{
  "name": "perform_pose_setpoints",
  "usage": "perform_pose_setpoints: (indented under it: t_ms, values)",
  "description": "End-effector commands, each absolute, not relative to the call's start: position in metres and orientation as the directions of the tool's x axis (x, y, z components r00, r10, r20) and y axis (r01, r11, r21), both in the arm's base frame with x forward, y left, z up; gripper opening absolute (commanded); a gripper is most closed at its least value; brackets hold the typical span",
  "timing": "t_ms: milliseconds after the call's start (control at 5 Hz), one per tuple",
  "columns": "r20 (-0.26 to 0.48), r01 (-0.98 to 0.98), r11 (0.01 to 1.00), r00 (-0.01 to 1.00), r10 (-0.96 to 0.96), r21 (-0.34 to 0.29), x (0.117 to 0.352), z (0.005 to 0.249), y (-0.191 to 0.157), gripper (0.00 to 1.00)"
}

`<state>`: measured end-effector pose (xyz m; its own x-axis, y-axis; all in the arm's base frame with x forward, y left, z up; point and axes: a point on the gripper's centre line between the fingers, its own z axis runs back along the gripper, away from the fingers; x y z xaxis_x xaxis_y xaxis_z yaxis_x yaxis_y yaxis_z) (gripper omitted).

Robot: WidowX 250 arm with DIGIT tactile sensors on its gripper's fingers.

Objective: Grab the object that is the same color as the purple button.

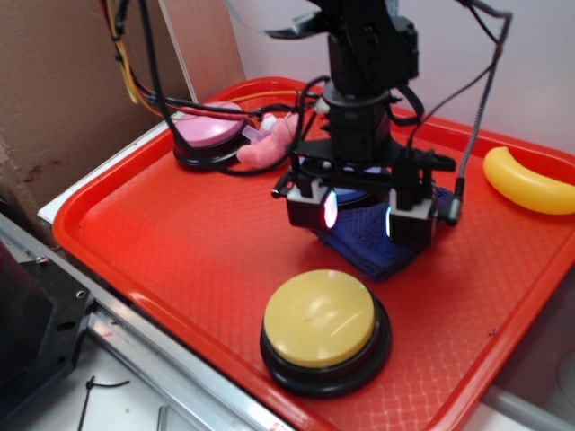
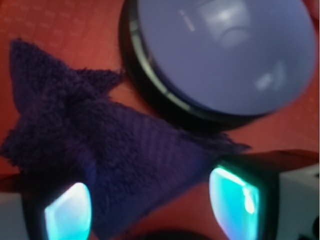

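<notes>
Red tray [image 1: 180, 242], fuzzy dark blue-purple folded towel [image 2: 125, 165] between open hand [image 1: 359, 215] fingers

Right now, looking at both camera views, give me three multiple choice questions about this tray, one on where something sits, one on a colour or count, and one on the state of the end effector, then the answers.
1. Where does the towel lie?
A. beside the purple button
B. on top of the yellow button
C. off the tray

2. How many dome buttons are on the tray?
A. one
B. three
C. five

3. How is the end effector set?
A. shut on the banana
B. open, fingers on either side of the towel
C. shut on the plush toy

Answers:
1 A, the wrist view shows the towel right next to the purple button's base.
2 B, pink, yellow and purple tops are seen.
3 B, the wrist view shows towel between two spread fingers.
</notes>
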<state>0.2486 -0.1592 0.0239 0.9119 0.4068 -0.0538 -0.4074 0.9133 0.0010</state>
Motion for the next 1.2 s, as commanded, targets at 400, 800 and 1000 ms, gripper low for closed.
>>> perform_pose_setpoints:
  t_ms: [400, 800, 1000]
  values:
    - [-0.048, -0.447, 0.894, 0.894, 0.446, -0.026, 0.2590, 0.0142, -0.1557, 0.00]
    - [-0.007, -0.418, 0.908, 0.908, 0.418, -0.002, 0.2624, 0.0152, -0.1549, 0.00]
    - [-0.016, -0.273, 0.962, 0.962, 0.274, 0.023, 0.2664, 0.0234, -0.1572, 0.00]
